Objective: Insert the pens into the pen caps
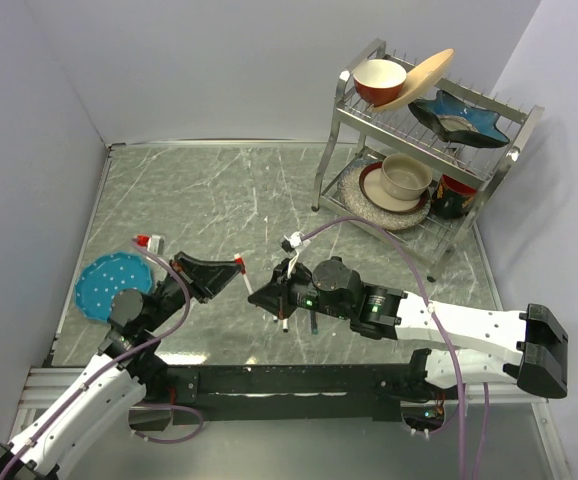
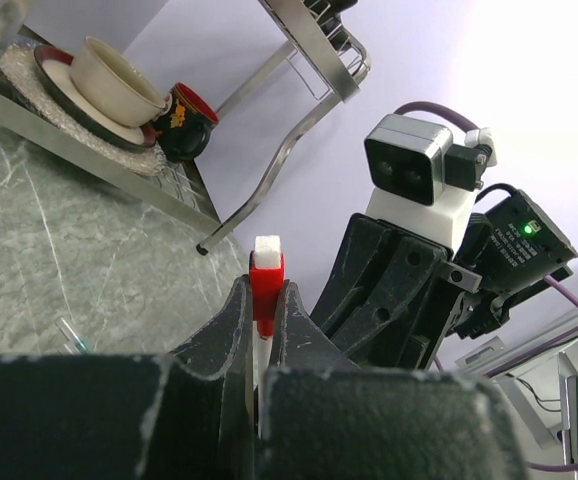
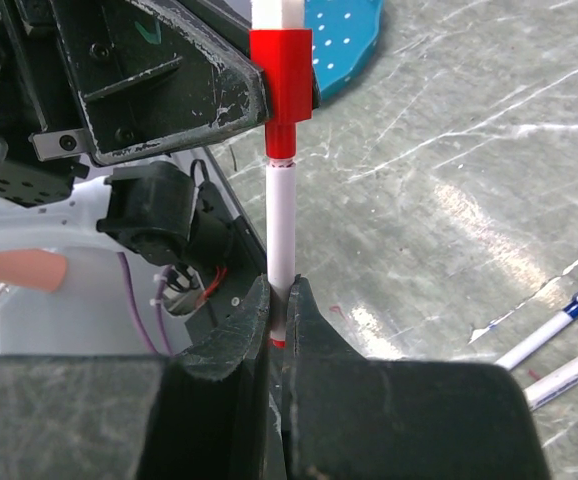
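- The grey-green marbled tabletop (image 1: 229, 190) is walled at its left and far edges. Its broadest bare stretch runs across the far middle, between the arms and the back wall.
- A two-tier chrome wire dish rack (image 1: 328, 160) fills the far right corner. It is loaded with bowls and plates and stands well apart from both arms.
- The white right arm (image 1: 469, 330) reaches in from the near right edge, and the white left arm (image 1: 79, 410) from the near left corner. They meet close above the near middle of the tabletop, with little room between them.
- A round blue perforated disc (image 1: 99, 278) lies near the left edge, partly under the left arm.
- The black right end effector (image 3: 281, 300) is pinched tight on the thin white-barrelled marker pen (image 3: 281, 225), which stands out straight from its fingers.
- The black left end effector (image 2: 266, 300) is clamped on the short red plastic pen cap (image 3: 281, 62).
- The pen's red collar meets the cap's mouth, and a white stub shows past the cap's far end.
- Two loose white pens, one blue-tipped (image 3: 559, 322) and one black-tipped (image 3: 569, 372), lie side by side near the tabletop's near edge, just below the right end effector.
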{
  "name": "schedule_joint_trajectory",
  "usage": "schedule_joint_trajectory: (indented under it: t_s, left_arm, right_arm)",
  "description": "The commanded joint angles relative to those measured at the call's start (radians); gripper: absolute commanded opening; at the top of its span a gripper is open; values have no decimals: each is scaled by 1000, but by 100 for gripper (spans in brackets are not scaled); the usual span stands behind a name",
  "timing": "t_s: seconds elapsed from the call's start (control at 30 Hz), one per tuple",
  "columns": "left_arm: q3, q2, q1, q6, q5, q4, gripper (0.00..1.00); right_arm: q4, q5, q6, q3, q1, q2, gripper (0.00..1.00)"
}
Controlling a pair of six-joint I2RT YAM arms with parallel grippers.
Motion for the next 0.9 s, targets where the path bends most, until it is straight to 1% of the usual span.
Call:
schedule_joint_trajectory:
  t_s: [0.0,0.03,0.1,0.3,0.4,0.5,0.57,0.73,0.87]
  left_arm:
    - [32,11,-11,24,123,-77,4]
    - [38,11,-11,21,125,-82,10]
    - [55,9,-11,19,120,-89,14]
    - [110,2,-11,22,91,-118,24]
    - [141,12,-11,39,82,-146,32]
    - [173,26,-11,59,77,-158,38]
    - [202,40,-11,82,71,-189,40]
    - [259,69,-11,145,39,-266,51]
    - [316,91,-11,182,-22,-318,56]
  right_arm:
    - [204,59,-55,51,-37,-16,0]
    - [210,51,-60,44,-35,-19,0]
    - [216,30,-61,34,-35,-19,0]
    - [204,17,-63,14,-35,-26,0]
    - [206,10,-63,8,-32,-33,0]
    - [198,10,-65,10,-25,-35,0]
    - [195,10,-65,8,-23,-36,0]
    - [189,-21,-66,7,-20,-36,0]
    - [189,-36,-65,1,-19,-44,0]
